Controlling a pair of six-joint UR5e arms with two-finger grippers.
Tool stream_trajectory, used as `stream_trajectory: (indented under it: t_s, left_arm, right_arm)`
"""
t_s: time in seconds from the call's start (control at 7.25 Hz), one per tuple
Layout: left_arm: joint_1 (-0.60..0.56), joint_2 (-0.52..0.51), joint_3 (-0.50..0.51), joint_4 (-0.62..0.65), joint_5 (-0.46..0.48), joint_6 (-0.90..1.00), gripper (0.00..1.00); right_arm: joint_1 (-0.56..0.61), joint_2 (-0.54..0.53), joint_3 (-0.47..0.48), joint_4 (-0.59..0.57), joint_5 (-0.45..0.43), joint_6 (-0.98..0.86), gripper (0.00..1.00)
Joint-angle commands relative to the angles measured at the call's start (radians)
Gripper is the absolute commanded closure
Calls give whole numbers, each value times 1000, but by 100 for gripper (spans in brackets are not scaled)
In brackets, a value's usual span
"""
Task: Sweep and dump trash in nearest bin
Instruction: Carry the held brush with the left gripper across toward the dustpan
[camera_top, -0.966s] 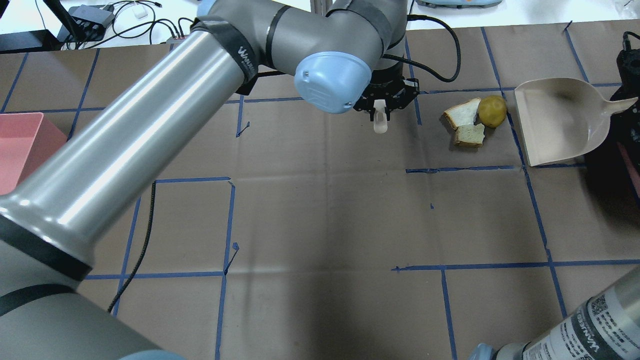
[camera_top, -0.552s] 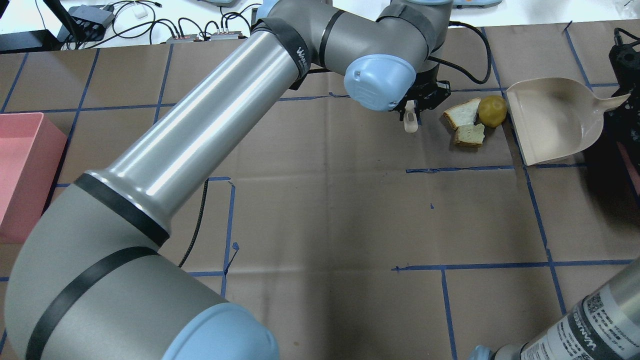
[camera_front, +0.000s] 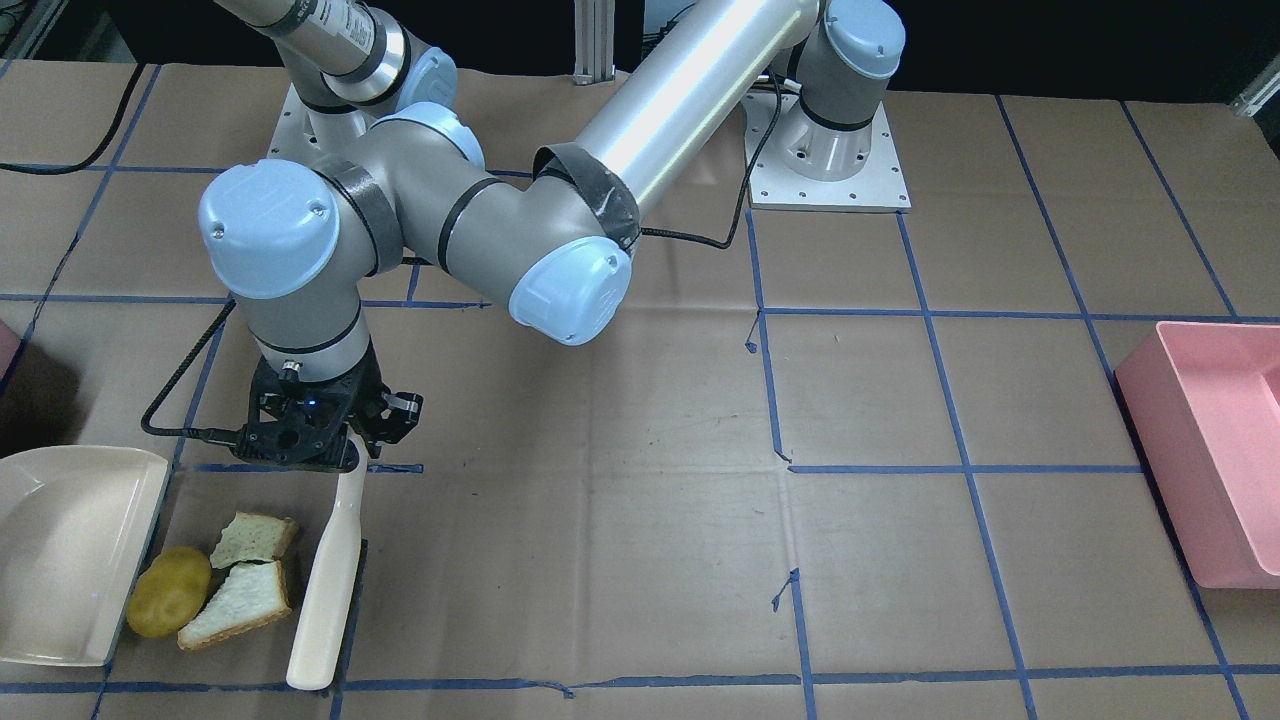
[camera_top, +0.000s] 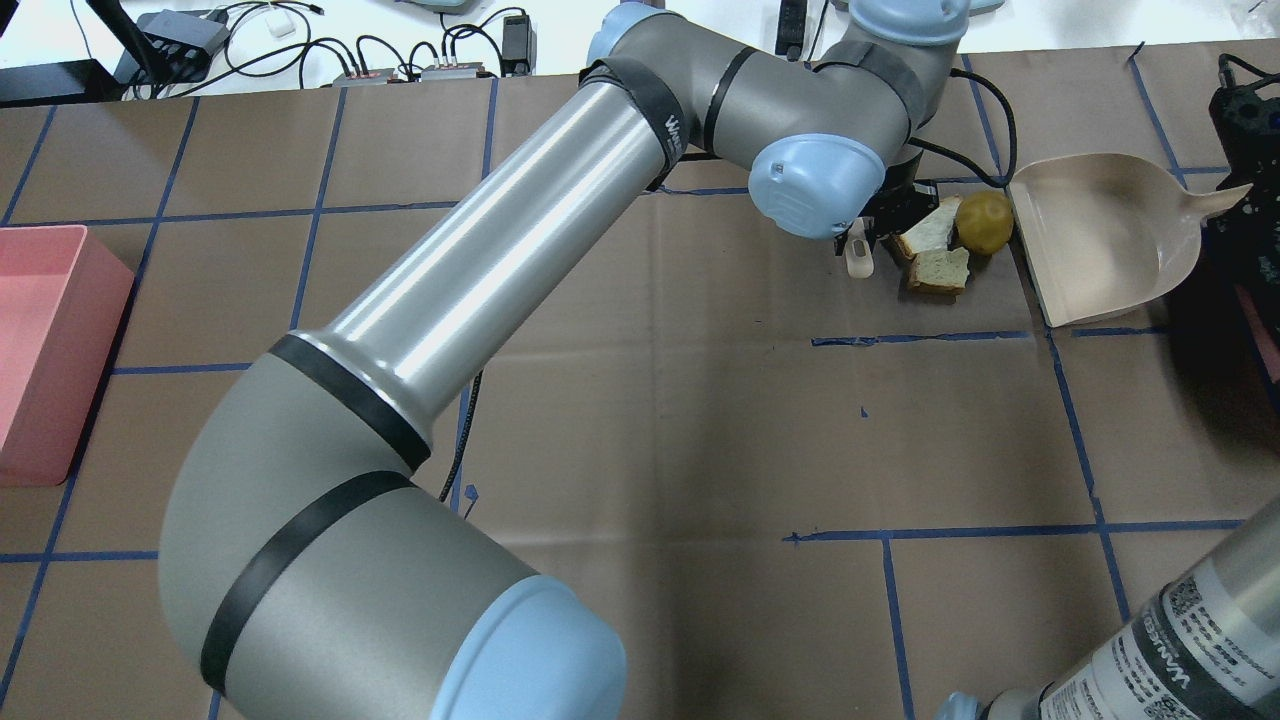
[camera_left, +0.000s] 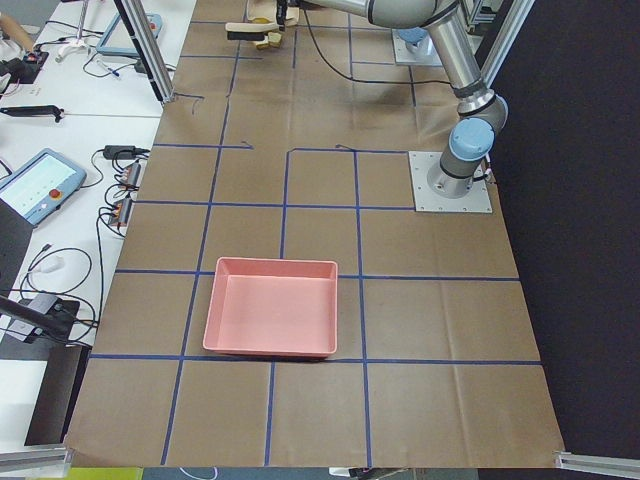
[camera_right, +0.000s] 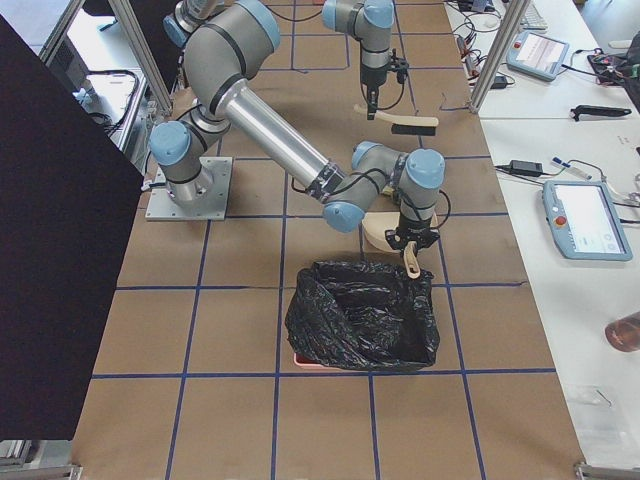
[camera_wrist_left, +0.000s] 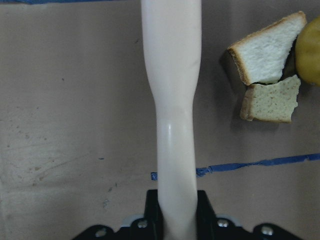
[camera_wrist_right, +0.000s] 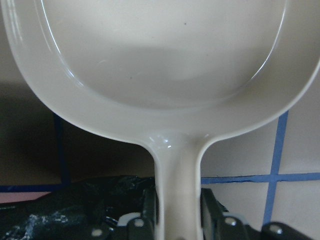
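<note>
The trash lies in a small pile: a yellow-brown potato (camera_front: 168, 590) and two bread slices (camera_front: 255, 538) (camera_front: 240, 605), also seen from overhead (camera_top: 984, 221) (camera_top: 930, 228). My left gripper (camera_front: 345, 452) is shut on the handle of a cream brush (camera_front: 325, 580), which stands just beside the bread (camera_wrist_left: 265, 50). My right gripper (camera_wrist_right: 175, 220) is shut on the handle of the cream dustpan (camera_top: 1100, 240), whose open mouth faces the potato from the other side. A pink corner of the bin (camera_right: 300, 357) shows under a black bag (camera_right: 365, 315).
A big pink rectangular tub (camera_front: 1200, 450) stands at the far end of the table, on my left (camera_top: 40, 340). My left arm's long link (camera_top: 480, 270) spans the table's middle. Cables and boxes (camera_top: 180, 40) lie beyond the far edge.
My left arm has swung right, carrying the brush a short way to right beside the bread. The dustpan has shifted slightly toward the potato. The trash has not moved.
</note>
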Motion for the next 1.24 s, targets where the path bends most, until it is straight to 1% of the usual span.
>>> stream_trajectory:
  t_s: [0.0,0.14,0.28,0.41,0.55,0.69,1.1]
  left_arm:
    - [-43,-61,73,-63,49,-36,100]
    - [-57,-84,79,-67,99,-38,100]
    - [-77,-119,101,-65,128,-53,100]
    - [-87,-147,137,-68,133,-65,100]
    - [-100,-179,170,-70,182,-67,100]
    - [-112,-202,199,-71,202,-69,100]
    - [-126,-225,213,-111,202,-99,100]
  right_arm:
    - [9,13,-9,3,2,1,100]
    - [22,13,-9,3,0,4,100]
    - [33,13,-9,3,-3,10,100]
    - [35,15,-7,3,-5,10,100]
    - [35,15,-7,3,-8,10,100]
    - [35,15,-7,3,-8,10,100]
    - [36,15,-5,3,-5,12,100]
